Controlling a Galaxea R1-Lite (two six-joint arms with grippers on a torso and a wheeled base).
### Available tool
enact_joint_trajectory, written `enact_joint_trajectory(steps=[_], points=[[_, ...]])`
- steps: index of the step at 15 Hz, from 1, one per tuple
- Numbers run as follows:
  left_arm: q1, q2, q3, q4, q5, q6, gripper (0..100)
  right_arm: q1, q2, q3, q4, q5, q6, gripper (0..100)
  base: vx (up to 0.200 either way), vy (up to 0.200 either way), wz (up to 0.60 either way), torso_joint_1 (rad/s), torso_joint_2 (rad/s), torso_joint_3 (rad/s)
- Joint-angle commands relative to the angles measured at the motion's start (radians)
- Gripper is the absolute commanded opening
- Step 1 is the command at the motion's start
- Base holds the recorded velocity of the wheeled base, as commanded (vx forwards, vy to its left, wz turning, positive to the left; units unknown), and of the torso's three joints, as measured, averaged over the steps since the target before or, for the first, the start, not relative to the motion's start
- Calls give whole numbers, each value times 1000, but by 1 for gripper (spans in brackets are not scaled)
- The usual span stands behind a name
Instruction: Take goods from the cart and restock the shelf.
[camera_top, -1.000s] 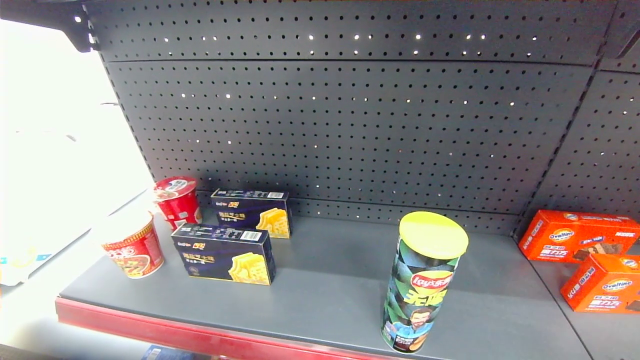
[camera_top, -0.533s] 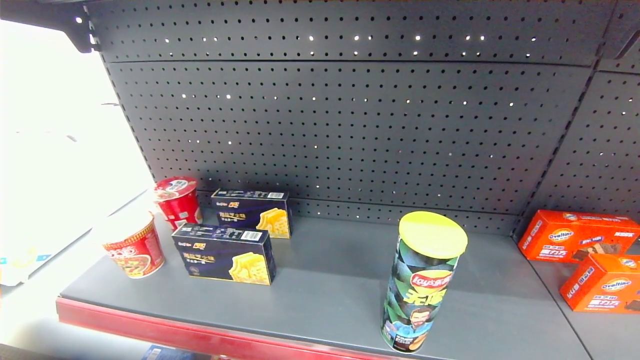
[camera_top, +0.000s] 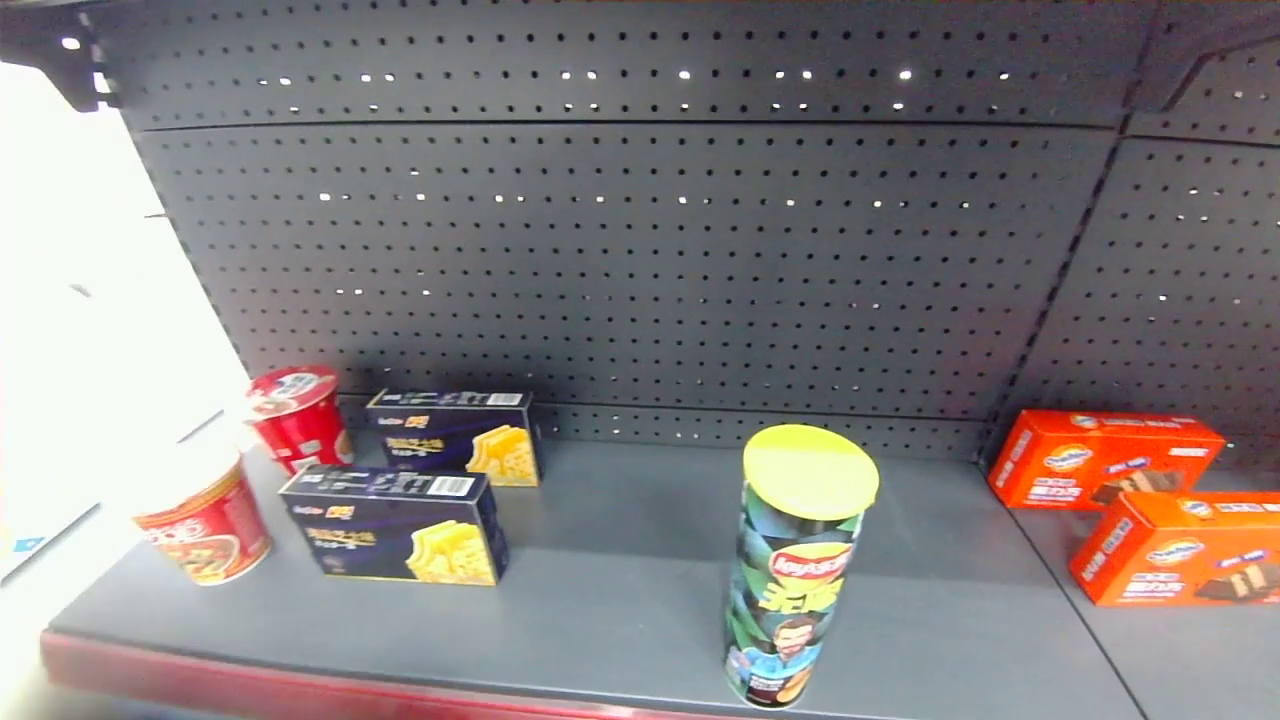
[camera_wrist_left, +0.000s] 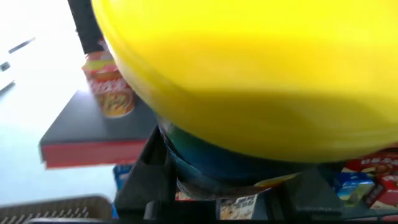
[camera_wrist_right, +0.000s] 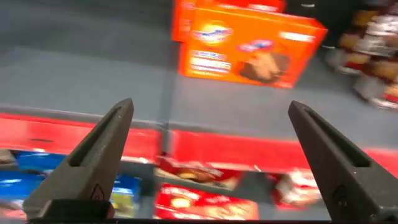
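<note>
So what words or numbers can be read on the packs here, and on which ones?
No text is clear enough to quote.
Chip can: a logo and big yellow characters, blurred.
Orange boxes: an oval logo and white print, blurred.
Dark boxes: yellow characters and barcode labels, too small.
Noodle cups: characters, blurred.
Second can, seen from the left wrist: a small label, blurred.

The right gripper is spread wide before a flat orange cardboard box on the grey metal shelf.
</note>
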Motion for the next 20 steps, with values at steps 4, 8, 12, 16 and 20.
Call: enact_joint_trajectory(steps=[4, 8, 12, 16, 20], points=[[-2, 122, -141, -8, -8, 4, 0, 5, 0, 0, -1, 2, 8, 100, 0, 0, -150, 2, 1, 2], [-2, 266, -327, -5, -19, 10, 0, 5, 0, 2, -2, 2, 33, 100, 0, 0, 0, 0, 0, 0], [-2, 404, -349, -34, -91, 27, 0, 5, 0, 3, -1, 2, 45, 100, 0, 0, 0, 0, 0, 0], [-2, 459, -350, -87, -101, 27, 0, 5, 0, 5, -2, 2, 57, 100, 0, 0, -150, 1, -1, -1], [-2, 484, -361, -87, -109, 33, 0, 5, 0, 6, -5, 5, 73, 100, 0, 0, 0, 0, 0, 0]])
